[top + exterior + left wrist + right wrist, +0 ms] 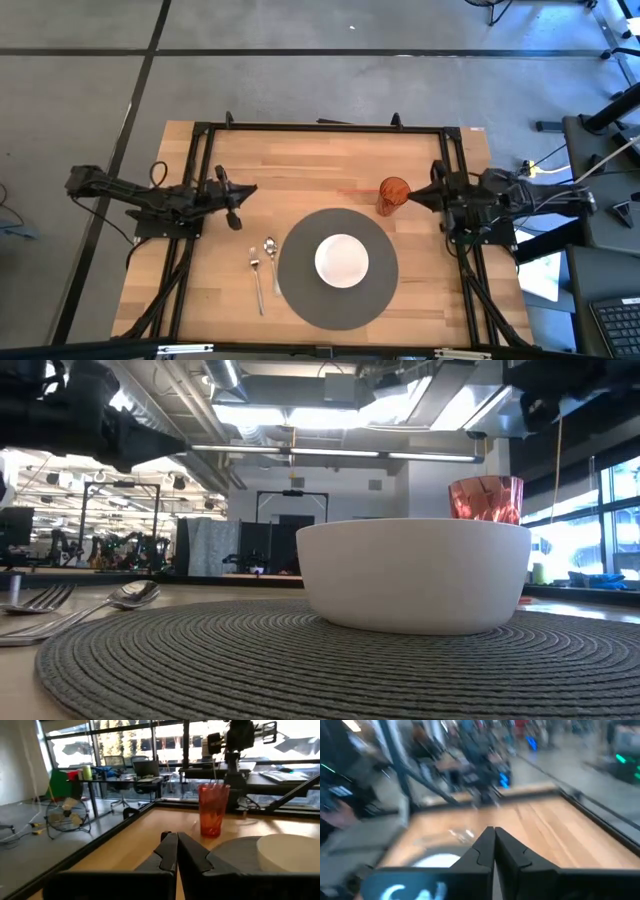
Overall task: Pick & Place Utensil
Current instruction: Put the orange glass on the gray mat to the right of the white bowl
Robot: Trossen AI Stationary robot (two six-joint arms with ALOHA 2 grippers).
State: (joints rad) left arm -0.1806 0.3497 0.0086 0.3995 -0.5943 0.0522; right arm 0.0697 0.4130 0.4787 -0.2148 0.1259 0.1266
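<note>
A silver spoon (272, 258) and a silver fork (256, 279) lie flat on the wood, just left of the round grey placemat (300, 290); both also show in the low view as the spoon (120, 600) and the fork (35, 600). A white bowl (342, 260) sits on the mat. My left gripper (250, 189) (176, 840) hovers shut above the table's left part, beyond the utensils. My right gripper (412, 197) (493, 834) is shut at the right side, beside the red cup (392, 196).
The red translucent cup (213, 809) stands upright on the wood at the mat's far right rim. Black frame rails (200, 160) run along the table's left, far and right sides. Bare wood lies between the left gripper and the cup.
</note>
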